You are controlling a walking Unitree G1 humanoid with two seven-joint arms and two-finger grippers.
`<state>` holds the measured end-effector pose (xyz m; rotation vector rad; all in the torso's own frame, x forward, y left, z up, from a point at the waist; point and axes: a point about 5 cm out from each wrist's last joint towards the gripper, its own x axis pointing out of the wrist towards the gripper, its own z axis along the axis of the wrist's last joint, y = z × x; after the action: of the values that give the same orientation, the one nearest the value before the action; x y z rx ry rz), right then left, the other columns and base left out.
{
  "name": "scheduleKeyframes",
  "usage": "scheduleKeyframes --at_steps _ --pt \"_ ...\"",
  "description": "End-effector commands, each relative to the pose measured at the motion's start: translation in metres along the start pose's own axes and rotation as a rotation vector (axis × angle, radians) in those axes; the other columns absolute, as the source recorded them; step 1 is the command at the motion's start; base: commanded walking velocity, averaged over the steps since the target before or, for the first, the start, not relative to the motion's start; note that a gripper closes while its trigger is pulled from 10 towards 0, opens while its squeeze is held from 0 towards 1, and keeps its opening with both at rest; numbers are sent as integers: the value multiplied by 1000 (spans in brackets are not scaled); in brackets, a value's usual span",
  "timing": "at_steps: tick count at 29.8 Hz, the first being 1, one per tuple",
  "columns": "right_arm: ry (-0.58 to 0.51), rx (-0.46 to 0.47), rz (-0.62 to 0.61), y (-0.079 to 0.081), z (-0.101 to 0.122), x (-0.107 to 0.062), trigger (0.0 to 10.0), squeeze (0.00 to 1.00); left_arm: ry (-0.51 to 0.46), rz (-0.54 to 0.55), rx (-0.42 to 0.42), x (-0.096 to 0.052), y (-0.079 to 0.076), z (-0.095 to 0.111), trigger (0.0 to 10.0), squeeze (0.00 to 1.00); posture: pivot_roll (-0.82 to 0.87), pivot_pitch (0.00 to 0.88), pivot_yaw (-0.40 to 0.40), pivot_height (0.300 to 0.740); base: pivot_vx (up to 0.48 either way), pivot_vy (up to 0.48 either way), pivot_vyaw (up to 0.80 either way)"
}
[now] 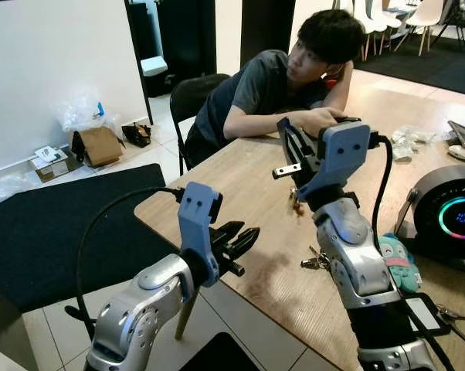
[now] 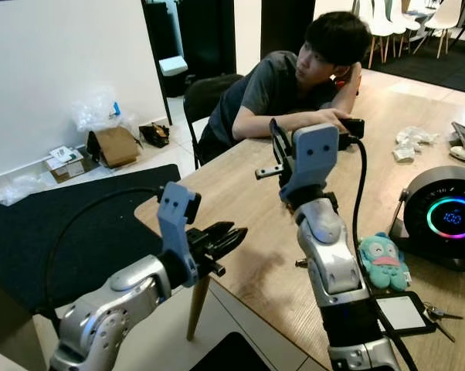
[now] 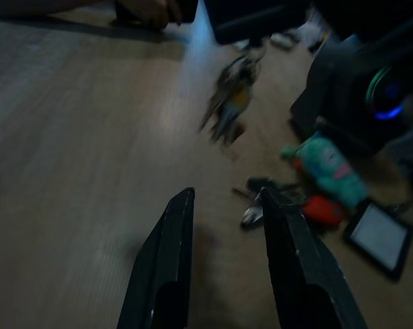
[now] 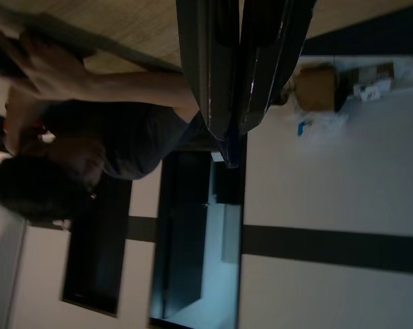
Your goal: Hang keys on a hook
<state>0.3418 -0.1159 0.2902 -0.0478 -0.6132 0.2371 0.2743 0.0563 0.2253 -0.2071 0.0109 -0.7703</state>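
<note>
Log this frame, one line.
right hand: shut on keys, raised above table | left hand: open, near table edge | person: leaning on table

I can read almost nothing here. The round black device on the table at my right carries a lit ring with small glowing digits in its middle, perhaps "100", but they are too small to be sure. The white box on the floor by the wall has dark print that is too small to read.
</note>
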Motion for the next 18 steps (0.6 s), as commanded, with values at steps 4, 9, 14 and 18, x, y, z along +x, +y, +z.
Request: scheduleKeyframes --at_steps 4,9,14,18 --pt "-15 -7 1 6 -2 5 10000 0 6 4 -27 9 -8 -2 10000 0 67 131 36 740 0 0 0" --pt "-5 9 4 16 -9 11 10000 0 0 99 -32 18 -4 0 10000 0 77 136 28 740 0 0 0" --pt "8 60 29 29 -15 14 10000 0 4 174 36 26 -2 1 10000 0 83 134 21 740 0 0 0" --pt "9 77 45 33 -16 15 10000 0 11 195 50 27 -1 0 10000 0 79 134 21 740 0 0 0"
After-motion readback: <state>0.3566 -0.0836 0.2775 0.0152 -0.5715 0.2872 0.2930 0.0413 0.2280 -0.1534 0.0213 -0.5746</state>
